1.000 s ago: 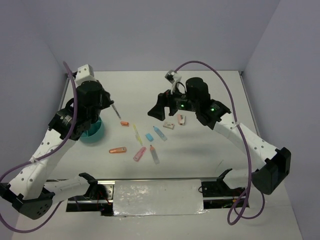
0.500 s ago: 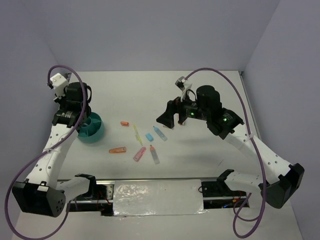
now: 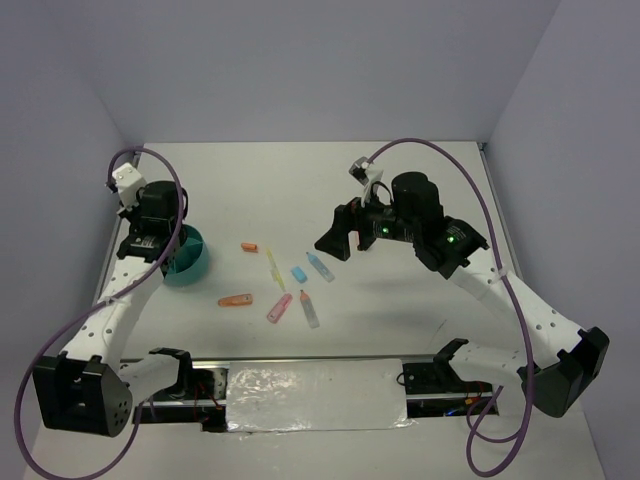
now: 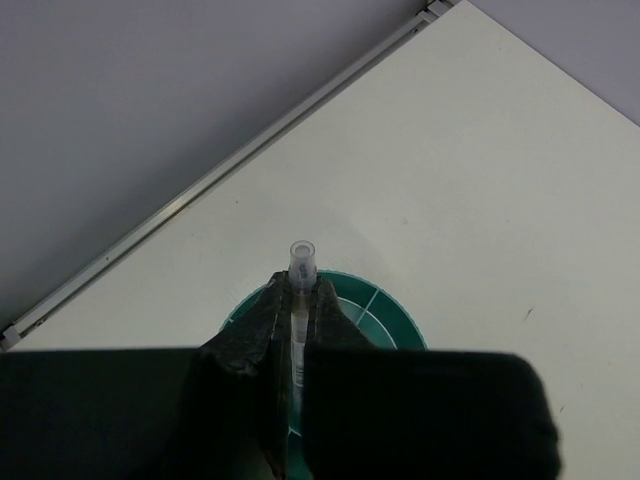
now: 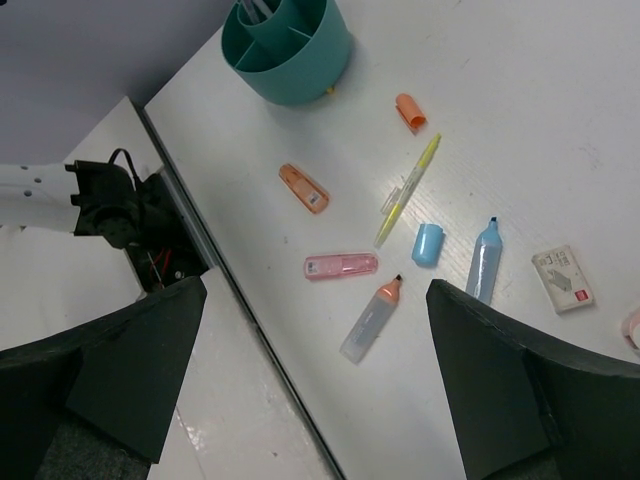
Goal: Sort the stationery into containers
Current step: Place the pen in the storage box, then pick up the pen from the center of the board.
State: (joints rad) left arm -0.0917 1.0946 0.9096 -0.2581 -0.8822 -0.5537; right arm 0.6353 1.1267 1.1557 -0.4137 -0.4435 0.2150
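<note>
Left wrist view: the left gripper is clenched on a thin pen with a clear cap, which sticks out past the fingertips above the divided teal bowl at the desk's left side. Right wrist view: the right gripper hangs released, fingers spread wide, over loose stationery lying on the desk: an orange marker, a pink marker, a blue marker, a yellow pen and a pale eraser

white table between lilac walls, silvery sheet at near edge
</note>
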